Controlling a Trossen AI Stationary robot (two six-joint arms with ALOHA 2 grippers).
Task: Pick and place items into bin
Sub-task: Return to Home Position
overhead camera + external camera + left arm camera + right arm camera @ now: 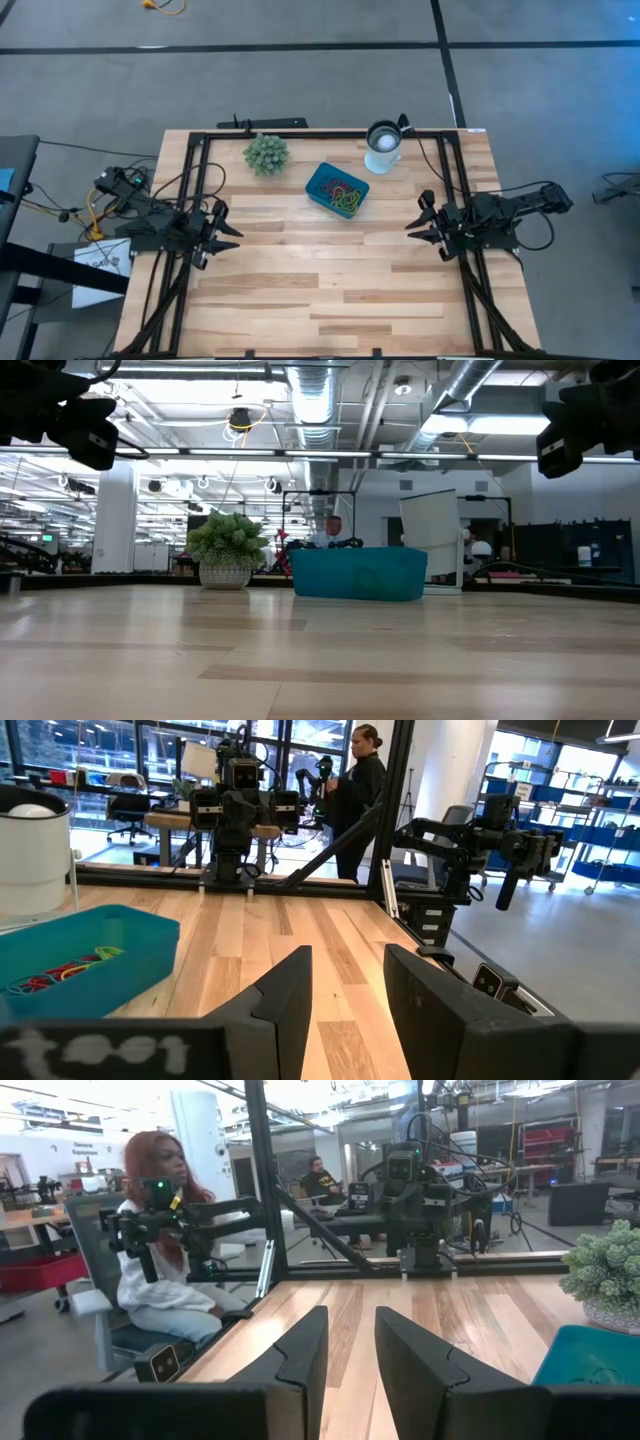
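Note:
The teal-blue bin [337,190] sits on the table's far middle, with a heap of coloured rubber bands [345,194] inside it. The low view shows the bin [359,574] from the side, and the left wrist view shows its wall [100,945] with red, yellow and green bands [62,971] in it. A corner of the bin [590,1357] shows in the right wrist view. My left gripper [232,224] waits at the table's left edge, open and empty. My right gripper [414,225] waits at the right edge, open and empty.
A spiky green plant [266,154] in a pot stands left of the bin on the far side. A white cup with a dark rim [383,146] stands to the bin's far right. Bare wood fills the near half of the table [320,290]. People show beyond the table.

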